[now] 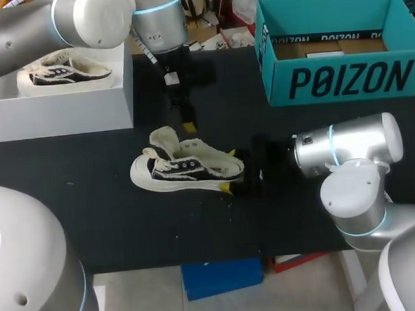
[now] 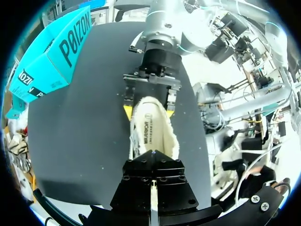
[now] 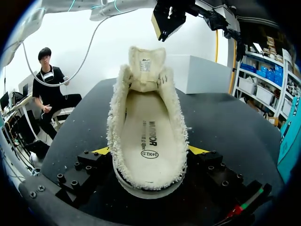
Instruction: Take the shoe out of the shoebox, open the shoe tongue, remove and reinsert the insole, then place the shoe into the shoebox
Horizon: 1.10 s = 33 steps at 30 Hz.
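A cream fleece-lined shoe with black side panels (image 1: pixel 187 169) lies on the black table (image 1: pixel 113 218), toe toward the left. My right gripper (image 1: pixel 228 170) is shut on its heel, one yellow tip on each side (image 3: pixel 149 150). The cream insole (image 3: pixel 148 136) lies inside the shoe, and the tongue (image 3: pixel 146 66) stands up at the far end. My left gripper (image 1: pixel 189 125) hangs just behind the tongue, shut and holding nothing. From its own camera it (image 2: pixel 153 162) looks down over the shoe (image 2: pixel 153 129). The teal shoebox (image 1: pixel 343 77) stands open at the back right.
A white box (image 1: pixel 64 108) at the back left carries a second, similar shoe (image 1: pixel 65 69). Bare black table lies in front of the shoe and between it and the teal box.
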### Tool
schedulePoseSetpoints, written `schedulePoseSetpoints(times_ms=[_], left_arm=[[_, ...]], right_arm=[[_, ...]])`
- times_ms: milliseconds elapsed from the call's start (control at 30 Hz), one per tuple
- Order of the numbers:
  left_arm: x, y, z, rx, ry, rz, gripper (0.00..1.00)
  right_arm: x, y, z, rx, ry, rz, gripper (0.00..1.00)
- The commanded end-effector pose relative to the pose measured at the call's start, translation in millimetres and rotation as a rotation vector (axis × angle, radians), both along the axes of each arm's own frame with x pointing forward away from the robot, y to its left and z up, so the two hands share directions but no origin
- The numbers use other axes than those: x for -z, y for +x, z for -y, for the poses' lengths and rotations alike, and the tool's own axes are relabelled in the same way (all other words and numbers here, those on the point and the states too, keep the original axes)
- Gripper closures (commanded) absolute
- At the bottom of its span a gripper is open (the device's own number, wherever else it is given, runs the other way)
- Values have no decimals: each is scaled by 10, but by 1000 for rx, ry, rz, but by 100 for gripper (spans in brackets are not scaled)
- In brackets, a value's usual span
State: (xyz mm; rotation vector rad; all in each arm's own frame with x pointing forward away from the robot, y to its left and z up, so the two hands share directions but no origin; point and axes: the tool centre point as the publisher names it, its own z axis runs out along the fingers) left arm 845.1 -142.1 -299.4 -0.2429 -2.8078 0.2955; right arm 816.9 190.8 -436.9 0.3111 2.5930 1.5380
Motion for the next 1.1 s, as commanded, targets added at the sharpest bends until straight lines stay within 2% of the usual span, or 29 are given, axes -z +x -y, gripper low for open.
schedulePoseSetpoints(times_ms=[33, 267, 1100], left_arm=[[100, 81, 57, 36, 15, -66, 100], [245, 26, 59, 103, 34, -100, 100], [758, -281, 30, 93, 60, -192, 100]], right_arm=[[27, -2, -17, 1, -1, -1, 100], [27, -2, -17, 1, -1, -1, 100], [27, -2, -17, 1, -1, -1, 100]])
